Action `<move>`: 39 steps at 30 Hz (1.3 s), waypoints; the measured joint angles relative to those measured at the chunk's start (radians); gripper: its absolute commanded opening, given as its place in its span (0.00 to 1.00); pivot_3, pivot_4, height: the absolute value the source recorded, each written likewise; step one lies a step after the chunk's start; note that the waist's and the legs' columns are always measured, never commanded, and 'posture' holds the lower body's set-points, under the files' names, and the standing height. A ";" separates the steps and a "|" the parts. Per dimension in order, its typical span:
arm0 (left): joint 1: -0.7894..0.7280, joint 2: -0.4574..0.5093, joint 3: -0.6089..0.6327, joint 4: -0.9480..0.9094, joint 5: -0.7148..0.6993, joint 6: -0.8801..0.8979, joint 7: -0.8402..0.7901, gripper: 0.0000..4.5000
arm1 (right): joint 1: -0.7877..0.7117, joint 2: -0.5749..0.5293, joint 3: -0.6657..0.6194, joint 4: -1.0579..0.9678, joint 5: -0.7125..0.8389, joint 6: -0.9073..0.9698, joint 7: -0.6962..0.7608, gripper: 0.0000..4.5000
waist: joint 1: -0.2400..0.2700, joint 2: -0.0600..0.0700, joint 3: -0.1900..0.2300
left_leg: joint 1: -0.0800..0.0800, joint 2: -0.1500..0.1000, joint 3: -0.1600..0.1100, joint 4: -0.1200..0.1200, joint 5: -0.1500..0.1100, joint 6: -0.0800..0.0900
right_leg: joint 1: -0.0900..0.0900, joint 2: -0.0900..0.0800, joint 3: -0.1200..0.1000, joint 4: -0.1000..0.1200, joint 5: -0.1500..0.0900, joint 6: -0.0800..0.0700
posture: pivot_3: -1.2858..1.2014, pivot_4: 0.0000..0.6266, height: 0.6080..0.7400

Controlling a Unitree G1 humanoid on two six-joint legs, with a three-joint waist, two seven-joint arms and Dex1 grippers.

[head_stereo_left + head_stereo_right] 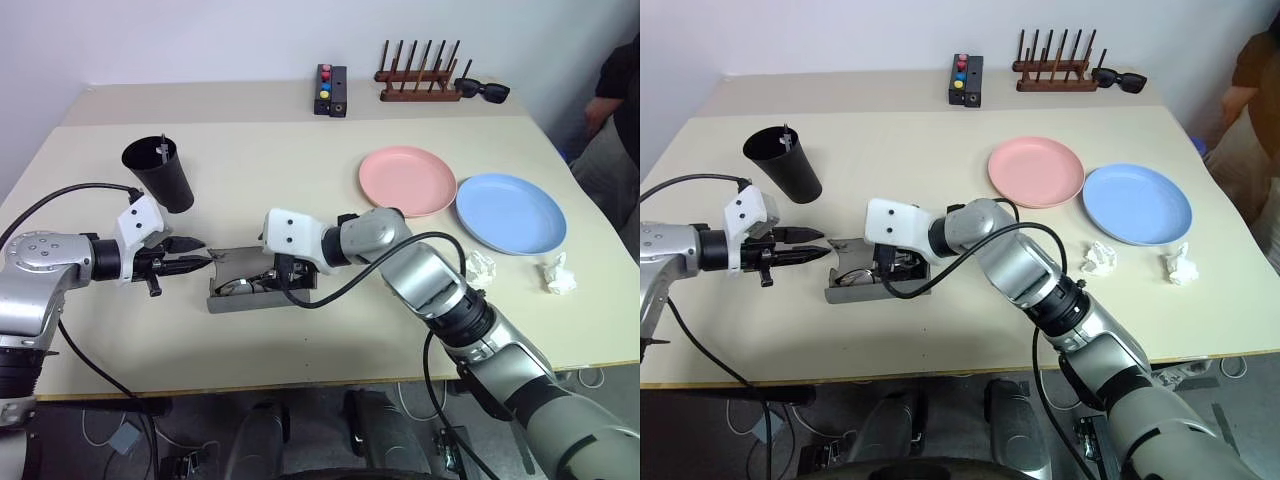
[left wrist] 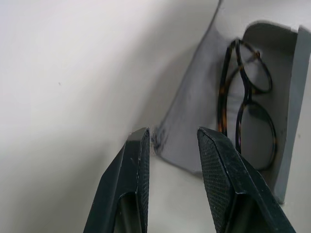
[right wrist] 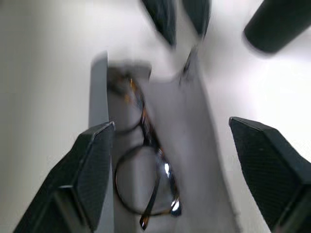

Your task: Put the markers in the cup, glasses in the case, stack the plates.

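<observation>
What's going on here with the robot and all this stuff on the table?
The robot is tidying the table. The glasses now lie inside the open grey case. The right pincer hangs open just above them, and the left pincer sits open at the case's flap edge. A marker stands in the black cup. The pink plate and blue plate lie side by side, not yet stacked.

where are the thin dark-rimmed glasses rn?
The thin dark-rimmed glasses lie inside the open grey fold-over case near the table's front centre, between the left gripper and the right gripper.
</observation>
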 measured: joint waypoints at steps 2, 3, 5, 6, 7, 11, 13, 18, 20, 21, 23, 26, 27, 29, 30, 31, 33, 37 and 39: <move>-0.040 -0.044 -0.001 -0.002 -0.020 0.006 0.018 0.28 | 0.010 -0.009 -0.046 -0.048 0.025 0.022 -0.008 0.57 | 0.003 -0.001 0.000 | 0.000 0.000 -0.001 0.001 0.000 0.000 | 0.001 0.000 -0.001 0.000 0.000 0.000 | 0.52 0.24 0.96; -0.062 -0.062 -0.001 -0.001 -0.024 0.011 0.033 0.22 | 0.022 -0.025 -0.063 -0.071 0.038 0.028 -0.011 0.47 | 0.004 -0.001 0.000 | 0.000 0.000 -0.001 0.001 0.000 0.000 | 0.001 0.000 -0.001 -0.001 0.000 0.000 | 0.52 0.24 0.96; -0.100 -0.088 -0.002 0.007 -0.019 0.018 0.070 0.03 | 0.061 -0.068 -0.093 -0.110 0.053 0.045 -0.014 0.23 | 0.003 -0.001 0.000 | 0.000 -0.001 -0.001 0.001 0.000 0.000 | 0.001 -0.001 -0.001 -0.001 0.000 0.000 | 0.52 0.24 0.96; -0.115 -0.101 -0.005 0.016 -0.007 0.010 0.088 0.00 | 0.093 -0.093 -0.107 -0.131 0.058 0.058 -0.021 0.11 | 0.001 -0.001 0.000 | 0.000 -0.001 -0.001 0.001 0.000 0.000 | 0.001 -0.001 -0.001 -0.001 0.000 0.000 | 0.52 0.24 0.96; -0.125 -0.110 -0.013 0.031 0.009 -0.001 0.098 0.00 | 0.118 -0.111 -0.118 -0.145 0.060 0.068 -0.027 0.01 | 0.000 -0.001 0.000 | 0.000 -0.001 0.000 0.001 0.000 0.000 | 0.001 -0.001 0.000 -0.001 0.000 0.000 | 0.52 0.24 0.96; -0.165 -0.145 -0.096 0.105 0.096 -0.052 0.131 0.00 | 0.193 -0.151 -0.145 -0.207 0.074 0.104 -0.057 0.01 | -0.005 0.000 0.000 | 0.000 -0.001 0.000 0.000 0.000 0.000 | 0.000 0.001 0.000 0.000 0.000 0.000 | 0.52 0.24 0.96; -0.186 -0.164 -0.140 0.140 0.132 -0.078 0.129 0.00 | 0.225 -0.171 -0.152 -0.250 0.085 0.111 -0.069 0.01 | -0.003 0.000 0.000 | 0.000 -0.001 0.000 0.000 0.000 0.000 | 0.000 0.001 0.000 0.000 0.000 0.000 | 0.52 0.24 0.96; -0.203 -0.177 -0.216 0.170 0.145 -0.091 0.033 0.00 | 0.296 -0.206 -0.166 -0.310 0.097 0.143 -0.118 0.01 | -0.003 -0.001 0.000 | 0.000 -0.001 0.001 0.000 0.000 0.000 | 0.001 0.000 0.000 -0.001 0.000 0.000 | 0.52 0.24 0.96; -0.207 -0.163 -0.223 0.165 0.141 -0.088 -0.013 0.00 | 0.306 -0.213 -0.171 -0.325 0.101 0.150 -0.133 0.01 | -0.002 0.000 0.000 | 0.000 -0.001 0.001 0.000 0.000 0.000 | 0.001 0.000 0.000 -0.001 0.000 0.000 | 0.52 0.24 0.96; -0.206 -0.158 -0.223 0.155 0.126 -0.071 -0.041 0.00 | 0.317 -0.220 -0.178 -0.337 0.102 0.153 -0.141 0.01 | -0.002 0.000 0.000 | 0.000 -0.001 0.000 0.000 0.000 0.000 | 0.001 0.000 0.000 -0.001 0.000 0.000 | 0.52 0.24 0.96; -0.201 -0.147 -0.225 0.131 0.100 -0.029 -0.085 0.00 | 0.332 -0.231 -0.194 -0.345 0.110 0.155 -0.152 0.01 | -0.001 0.000 0.000 | 0.000 -0.001 0.000 0.000 0.000 0.000 | 0.001 0.000 0.000 -0.001 0.000 0.000 | 0.52 0.24 0.96; -0.150 -0.112 -0.228 0.049 0.067 0.015 -0.152 0.00 | 0.353 -0.257 -0.215 -0.358 0.120 0.156 -0.167 0.01 | -0.002 -0.001 0.000 | 0.000 -0.001 0.001 0.000 0.000 0.000 | 0.001 0.000 0.000 -0.001 0.000 0.000 | 0.52 0.24 0.96; -0.131 -0.105 -0.229 0.026 0.056 0.027 -0.168 0.00 | 0.362 -0.267 -0.227 -0.358 0.121 0.156 -0.171 0.01 | -0.002 0.000 0.000 | 0.000 0.000 0.001 0.000 0.000 0.000 | 0.001 -0.001 0.000 -0.001 -0.001 -0.001 | 0.52 0.24 0.96; -0.107 -0.097 -0.230 -0.014 0.047 0.042 -0.177 0.00 | 0.369 -0.284 -0.240 -0.357 0.123 0.154 -0.180 0.01 | -0.001 0.000 0.000 | 0.000 0.000 0.000 0.000 0.000 0.000 | 0.001 0.000 0.000 -0.001 -0.002 -0.003 | 0.52 0.24 0.96; -0.100 -0.091 -0.230 -0.030 0.046 0.043 -0.178 0.00 | 0.369 -0.290 -0.245 -0.357 0.125 0.153 -0.182 0.01 | -0.001 0.000 0.000 | 0.000 0.000 0.000 0.000 0.000 0.000 | 0.001 0.000 0.000 -0.001 -0.002 -0.003 | 0.52 0.24 0.96; -0.092 -0.085 -0.230 -0.049 0.046 0.045 -0.178 0.00 | 0.369 -0.293 -0.249 -0.357 0.128 0.152 -0.185 0.01 | -0.001 0.000 0.000 | 0.000 0.000 0.000 0.000 0.000 0.000 | 0.001 0.000 0.000 -0.001 -0.002 -0.003 | 0.52 0.24 0.96; -0.074 -0.076 -0.230 -0.083 0.046 0.047 -0.176 0.00 | 0.370 -0.298 -0.252 -0.356 0.131 0.147 -0.187 0.01 | -0.002 0.000 0.000 | 0.000 0.000 0.000 0.000 0.000 0.000 | 0.001 0.000 0.000 -0.001 -0.002 -0.003 | 0.52 0.24 0.96; -0.043 -0.070 -0.234 -0.129 0.048 0.043 -0.171 0.00 | 0.370 -0.304 -0.252 -0.354 0.138 0.136 -0.188 0.01 | -0.001 0.000 0.000 | 0.000 0.000 0.001 0.000 0.000 0.000 | 0.001 0.000 0.000 -0.002 -0.002 -0.003 | 0.52 0.24 0.96; -0.024 -0.068 -0.234 -0.144 0.049 0.038 -0.162 0.00 | 0.370 -0.305 -0.252 -0.351 0.139 0.131 -0.188 0.01 | -0.001 0.000 0.000 | 0.001 0.000 0.001 0.000 0.000 0.000 | 0.001 0.000 0.000 -0.002 -0.002 -0.003 | 0.52 0.24 0.96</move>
